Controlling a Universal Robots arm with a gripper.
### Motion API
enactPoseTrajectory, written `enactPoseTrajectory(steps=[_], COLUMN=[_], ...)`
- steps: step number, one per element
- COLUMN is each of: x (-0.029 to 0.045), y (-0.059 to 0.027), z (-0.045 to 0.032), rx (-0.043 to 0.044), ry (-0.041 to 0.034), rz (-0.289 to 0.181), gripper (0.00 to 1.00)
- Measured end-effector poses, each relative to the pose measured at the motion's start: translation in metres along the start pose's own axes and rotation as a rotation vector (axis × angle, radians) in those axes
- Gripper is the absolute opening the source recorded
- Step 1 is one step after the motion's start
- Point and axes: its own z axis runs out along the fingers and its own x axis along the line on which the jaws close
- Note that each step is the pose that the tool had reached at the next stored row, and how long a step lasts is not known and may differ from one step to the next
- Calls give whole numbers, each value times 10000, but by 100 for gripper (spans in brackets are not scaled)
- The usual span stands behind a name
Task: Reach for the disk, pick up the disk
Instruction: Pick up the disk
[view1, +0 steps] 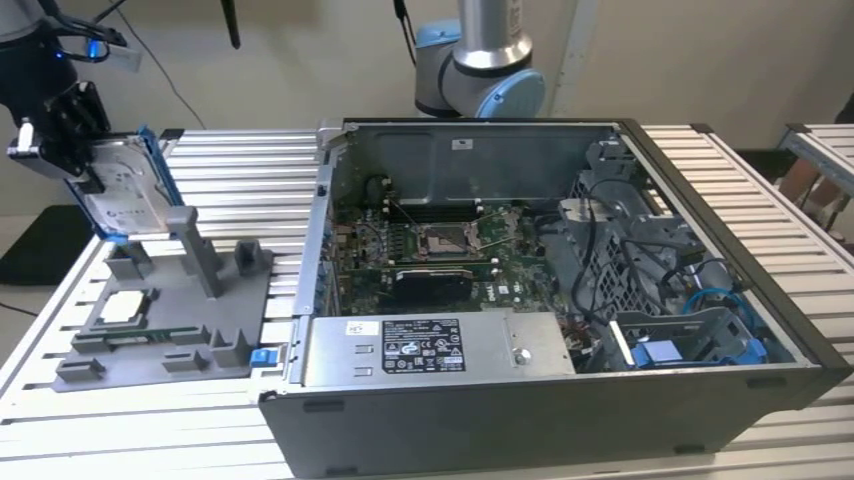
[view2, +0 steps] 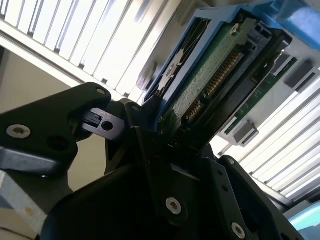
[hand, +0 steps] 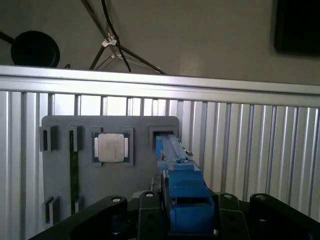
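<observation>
grips the disk (view1: 123, 190) on edge in a closed hand (view1: 83, 170), holds it upright beside the grey holder's (view1: 174, 335) tall post, likely to clear its slots.

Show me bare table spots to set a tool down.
Bare slats lie in front of the fixture toward the near edge of the table, behind it up to the case, and beside the case at the exterior view's right. Crowded: the fixture with its chip and posts, its far corner where the gripper holds the disk, and the case's inside.
</observation>
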Motion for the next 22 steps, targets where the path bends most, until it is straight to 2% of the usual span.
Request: enactPoseTrajectory(steps=[22], x=[-23], y=[4], z=[-247], rx=[2], ry=[1], rz=[1], gripper=[0])
